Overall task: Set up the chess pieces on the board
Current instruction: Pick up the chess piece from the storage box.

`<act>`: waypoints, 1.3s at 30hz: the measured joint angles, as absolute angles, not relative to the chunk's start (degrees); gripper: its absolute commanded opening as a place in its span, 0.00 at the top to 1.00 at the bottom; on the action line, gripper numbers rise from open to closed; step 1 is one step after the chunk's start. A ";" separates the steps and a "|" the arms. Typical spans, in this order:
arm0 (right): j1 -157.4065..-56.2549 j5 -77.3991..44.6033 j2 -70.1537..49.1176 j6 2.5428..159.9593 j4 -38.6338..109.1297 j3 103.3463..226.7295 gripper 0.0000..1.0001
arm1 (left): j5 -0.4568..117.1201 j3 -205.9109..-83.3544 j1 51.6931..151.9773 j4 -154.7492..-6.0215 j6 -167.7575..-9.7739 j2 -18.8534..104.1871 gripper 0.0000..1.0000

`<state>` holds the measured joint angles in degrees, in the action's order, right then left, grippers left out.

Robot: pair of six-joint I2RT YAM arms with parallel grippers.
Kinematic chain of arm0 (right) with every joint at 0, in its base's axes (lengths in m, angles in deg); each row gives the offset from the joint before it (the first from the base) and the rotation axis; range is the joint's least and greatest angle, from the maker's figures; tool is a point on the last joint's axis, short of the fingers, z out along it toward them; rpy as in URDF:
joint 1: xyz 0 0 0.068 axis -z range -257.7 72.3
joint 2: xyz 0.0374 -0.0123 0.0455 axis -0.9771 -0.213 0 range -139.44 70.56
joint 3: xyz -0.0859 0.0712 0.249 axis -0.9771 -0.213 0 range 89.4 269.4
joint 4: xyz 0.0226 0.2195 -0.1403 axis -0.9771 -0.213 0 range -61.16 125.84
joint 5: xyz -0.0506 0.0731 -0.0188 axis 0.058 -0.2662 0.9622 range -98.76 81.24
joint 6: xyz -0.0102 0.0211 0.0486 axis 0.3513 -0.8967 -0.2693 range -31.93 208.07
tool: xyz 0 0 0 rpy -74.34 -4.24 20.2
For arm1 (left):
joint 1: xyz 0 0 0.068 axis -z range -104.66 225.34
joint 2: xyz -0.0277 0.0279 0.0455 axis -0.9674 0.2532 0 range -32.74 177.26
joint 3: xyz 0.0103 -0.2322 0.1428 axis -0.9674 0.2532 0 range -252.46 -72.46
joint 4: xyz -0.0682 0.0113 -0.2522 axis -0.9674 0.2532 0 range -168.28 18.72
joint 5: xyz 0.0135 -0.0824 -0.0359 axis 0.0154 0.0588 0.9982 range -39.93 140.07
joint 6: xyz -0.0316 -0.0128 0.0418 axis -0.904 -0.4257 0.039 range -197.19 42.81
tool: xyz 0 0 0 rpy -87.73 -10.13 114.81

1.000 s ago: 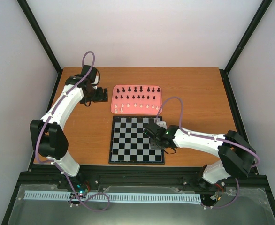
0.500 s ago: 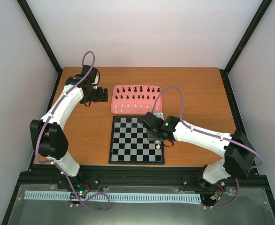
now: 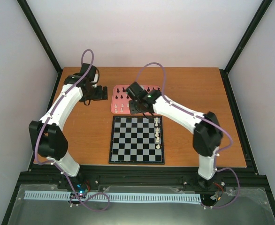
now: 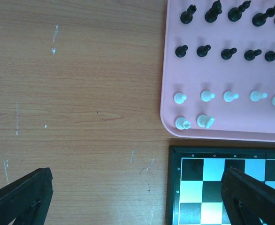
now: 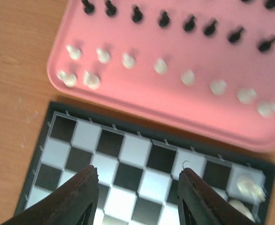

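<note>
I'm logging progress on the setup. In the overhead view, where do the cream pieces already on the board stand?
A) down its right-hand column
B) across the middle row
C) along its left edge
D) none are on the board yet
A: the cream pieces on the board form a line down its right-hand column, while the other pieces sit in the pink tray.
</note>
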<state>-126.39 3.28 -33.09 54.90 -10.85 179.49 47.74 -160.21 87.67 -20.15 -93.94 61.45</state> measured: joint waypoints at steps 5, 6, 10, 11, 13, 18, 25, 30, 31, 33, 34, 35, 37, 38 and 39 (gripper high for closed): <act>-125.25 -0.09 -47.45 60.47 -9.11 194.57 0.52 | 47.76 -161.02 87.67 -19.65 -93.94 59.99 0.00; -125.23 -0.88 -50.05 61.30 -8.71 197.13 0.53 | 47.70 -161.04 87.67 -19.61 -93.94 59.57 0.00; -125.01 -4.57 -59.21 63.14 -8.41 206.57 0.54 | 47.63 -161.08 87.67 -19.19 -93.94 58.22 0.00; -124.97 -5.45 -60.72 63.33 -8.43 207.94 0.55 | 47.57 -161.08 87.67 -19.08 -93.92 58.00 0.00; -124.86 -6.89 -63.06 63.64 -8.76 209.89 0.55 | 47.50 -161.08 87.67 -18.95 -93.92 57.85 0.00; -124.82 -8.20 -66.34 64.32 -9.74 212.47 0.55 | 47.52 -161.08 87.67 -18.67 -93.94 57.82 0.00; -124.60 -7.22 -67.50 64.65 -10.70 213.91 0.60 | 47.52 -161.08 87.67 -18.67 -93.94 57.85 0.00; -124.34 -6.43 -67.50 64.49 -11.55 213.91 0.61 | 47.52 -161.08 87.67 -18.67 -93.92 57.85 0.00; -124.27 -6.43 -67.52 64.49 -11.55 213.91 0.61 | 47.52 -161.08 87.67 -18.67 -93.94 57.85 0.00; -124.07 -6.52 -67.63 64.51 -11.51 213.91 0.61 | 47.52 -161.08 87.67 -18.67 -93.92 57.85 0.00; -123.99 -6.65 -67.76 64.49 -11.53 213.93 0.61 | 47.52 -161.08 87.67 -18.67 -93.94 57.85 0.00; -123.96 -6.69 -67.98 64.49 -11.51 213.98 0.61 | 47.52 -161.08 87.67 -18.67 -93.92 57.85 0.00; -123.90 -7.00 -68.66 64.51 -11.55 214.00 0.61 | 47.52 -161.08 87.67 -18.67 -93.94 57.85 0.00; -123.90 -7.24 -69.14 64.51 -11.60 214.09 0.61 | 47.50 -161.08 87.67 -18.67 -93.92 57.85 0.00; -123.88 -7.41 -69.51 64.51 -11.58 214.17 0.62 | 47.50 -161.08 87.67 -18.67 -93.92 57.85 0.00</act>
<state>-123.88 -7.41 -69.51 64.51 -11.58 214.17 47.50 -161.08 87.67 -18.67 -93.92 57.85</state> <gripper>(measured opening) 0.391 0.997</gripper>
